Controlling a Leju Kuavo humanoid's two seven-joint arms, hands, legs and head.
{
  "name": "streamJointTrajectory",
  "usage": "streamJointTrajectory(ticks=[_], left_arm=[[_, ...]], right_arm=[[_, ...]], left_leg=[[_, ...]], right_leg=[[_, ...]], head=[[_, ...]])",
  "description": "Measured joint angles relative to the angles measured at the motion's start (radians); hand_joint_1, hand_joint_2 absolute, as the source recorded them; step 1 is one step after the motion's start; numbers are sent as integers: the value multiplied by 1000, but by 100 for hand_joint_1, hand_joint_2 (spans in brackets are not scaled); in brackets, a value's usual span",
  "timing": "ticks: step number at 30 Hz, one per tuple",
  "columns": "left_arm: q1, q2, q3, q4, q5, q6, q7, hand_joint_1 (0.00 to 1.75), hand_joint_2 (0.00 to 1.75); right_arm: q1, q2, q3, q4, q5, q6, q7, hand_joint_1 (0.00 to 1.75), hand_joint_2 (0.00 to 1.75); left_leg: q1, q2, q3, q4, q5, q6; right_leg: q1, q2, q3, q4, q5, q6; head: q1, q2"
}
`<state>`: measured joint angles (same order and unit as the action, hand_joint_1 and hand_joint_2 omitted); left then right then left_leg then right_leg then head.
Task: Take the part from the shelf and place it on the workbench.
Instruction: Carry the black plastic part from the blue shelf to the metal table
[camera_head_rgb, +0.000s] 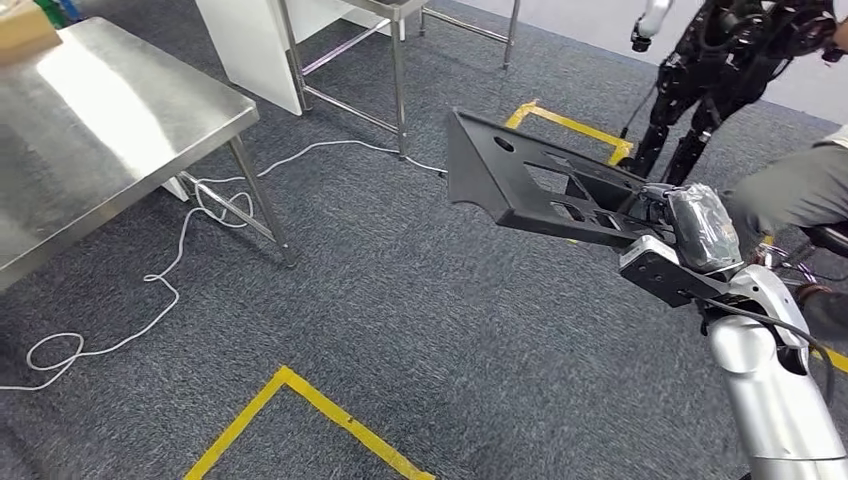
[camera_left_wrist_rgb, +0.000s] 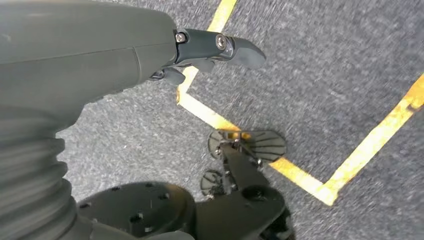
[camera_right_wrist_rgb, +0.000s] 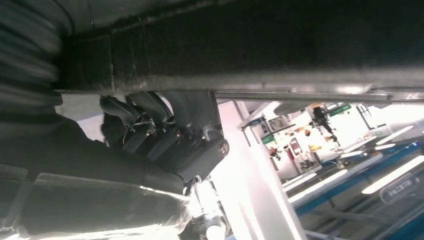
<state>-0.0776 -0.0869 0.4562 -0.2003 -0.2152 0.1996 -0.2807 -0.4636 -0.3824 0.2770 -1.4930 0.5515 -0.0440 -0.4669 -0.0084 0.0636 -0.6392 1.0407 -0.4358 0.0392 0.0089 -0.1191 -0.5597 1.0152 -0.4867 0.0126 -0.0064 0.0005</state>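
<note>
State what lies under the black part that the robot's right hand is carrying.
Under the black part lies grey carpet with yellow tape behind. The floor directly beneath is hidden by the part and the right hand.

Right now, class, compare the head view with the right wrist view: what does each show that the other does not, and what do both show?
Head view alone: the steel workbench, grey carpet, yellow floor tape, a white cable and the black part's whole shape. Right wrist view alone: the part's underside close up, with bright ceiling lights beyond. Both show the right hand holding the part.
</note>
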Motion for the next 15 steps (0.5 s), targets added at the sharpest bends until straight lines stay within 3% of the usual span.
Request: streamJointTrajectory(ticks=[1, 2, 3, 4, 6, 8, 9, 10, 12, 13, 15], left_arm=[[0, 0, 0, 0, 0, 0, 0, 0, 175], [0, 0, 1, 0, 0, 0, -1, 0, 175], [0, 0, 1, 0, 0, 0, -1, 0, 175], [-1, 0, 2, 0, 0, 0, -1, 0, 175], [-4, -1, 3, 0, 0, 0, -1, 0, 175], [-5, -1, 4, 0, -1, 0, -1, 0, 175], [-5, -1, 4, 0, -1, 0, 0, 0, 175], [-4, -1, 4, 0, -1, 0, 1, 0, 175], [-5, -1, 5, 0, -2, 0, 2, 0, 175], [-5, -1, 5, 0, -2, 0, 2, 0, 175], [-3, 0, 5, 0, -3, 0, 4, 0, 175]], right_arm=[[-2, 1, 1, 0, 0, 0, 0, 175, 175], [-4, 1, 2, 0, 0, 0, 0, 175, 175], [-5, 1, 2, 1, 0, 0, 0, 175, 175], [-6, -1, 2, 1, -1, 0, 0, 175, 175], [-6, -5, 3, 4, -1, 0, -1, 175, 175], [-5, -7, 3, 10, -1, 0, 0, 175, 175], [-5, -7, 3, 12, -1, 0, 0, 175, 175], [-6, -7, 3, 13, -1, 0, 0, 175, 175], [-9, -8, 3, 14, -2, 1, 0, 175, 175], [-11, -9, 3, 15, -2, 3, 0, 175, 175], [-15, -10, 4, 17, -5, 9, 0, 175, 175]], left_leg=[[0, -14, 0, -5, 3, 5], [2, -25, 3, -11, 8, 10], [6, -37, 6, -17, 13, 17], [12, -48, 10, -22, 19, 22], [18, -73, 10, -25, 23, 27], [21, -102, 9, -24, 25, 25], [23, -116, 9, -24, 26, 22], [26, -130, 9, -23, 27, 18], [31, -156, 6, -21, 29, 4], [32, -168, 3, -20, 30, -5], [32, -190, -6, -24, 38, -24]], right_leg=[[2, -10, 3, -1, -2, 4], [2, -3, 2, 4, -6, 8], [0, 20, -5, 24, -19, 10], [-2, 50, -21, 61, -39, 11], [-13, 105, -84, 194, -96, 8], [-23, 115, -133, 290, -123, 19], [-29, 116, -132, 284, -113, 29], [-37, 119, -111, 239, -89, 43], [-54, 151, -46, 95, -32, 70], [-58, 168, -20, 39, -12, 73], [-54, 182, -2, 1, 0, 61]], head=[[0, 0], [0, 0], [0, 0], [1, 0], [4, 0], [6, 0], [6, 0], [6, 0], [8, 0], [8, 0], [8, 0]])
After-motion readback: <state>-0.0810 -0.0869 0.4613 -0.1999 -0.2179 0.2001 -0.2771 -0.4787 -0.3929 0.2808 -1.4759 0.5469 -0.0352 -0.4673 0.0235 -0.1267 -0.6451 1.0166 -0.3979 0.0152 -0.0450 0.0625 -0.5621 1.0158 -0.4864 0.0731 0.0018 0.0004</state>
